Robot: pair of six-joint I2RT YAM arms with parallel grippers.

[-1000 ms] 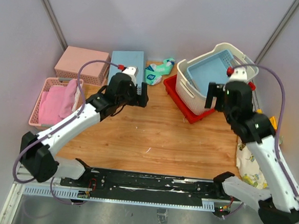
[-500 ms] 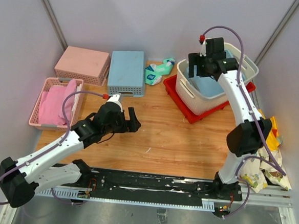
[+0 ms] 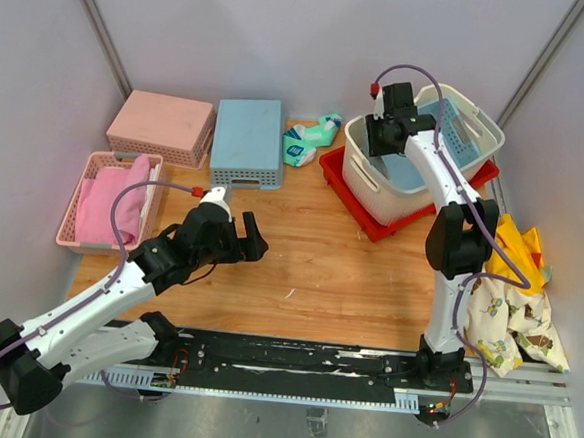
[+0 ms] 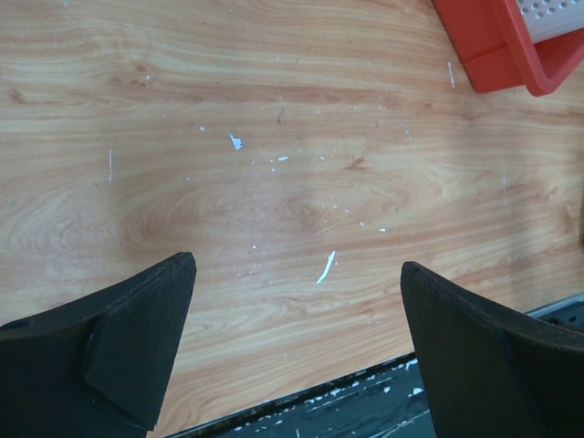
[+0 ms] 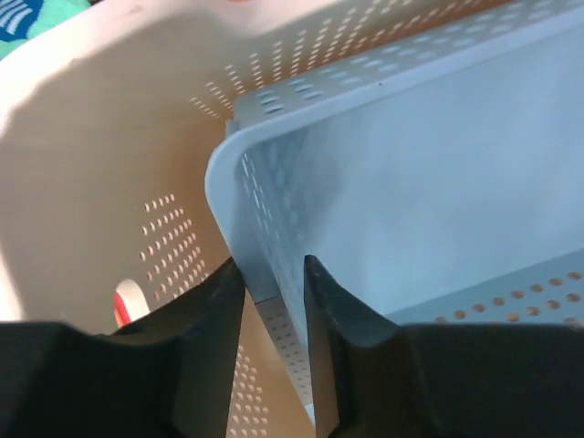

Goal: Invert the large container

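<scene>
The large container [image 3: 367, 184], a cream perforated basket, stands upright on a red tray [image 3: 340, 172] at the back right. A light blue basket [image 3: 449, 125] sits tilted inside it. My right gripper [image 3: 383, 140] reaches down into the container at its left end. In the right wrist view its jaws [image 5: 272, 263] are pinched on the wall of the light blue basket [image 5: 411, 182], one finger on each side, with the container's cream wall [image 5: 109, 164] just to the left. My left gripper [image 3: 256, 239] hangs open over bare wood [image 4: 297, 265], holding nothing.
A pink lidded box [image 3: 161, 125], an upturned blue basket [image 3: 247, 141] and a green packet [image 3: 311, 138] line the back. A pink basket with cloth [image 3: 103, 201] sits at the left. Patterned cloth [image 3: 512, 295] lies at the right. A black rail [image 3: 292, 359] runs along the near edge.
My right arm moved down and to the back left, into the large container, and its jaws closed onto the blue basket's wall. My left arm drew back toward the near side, still open.
</scene>
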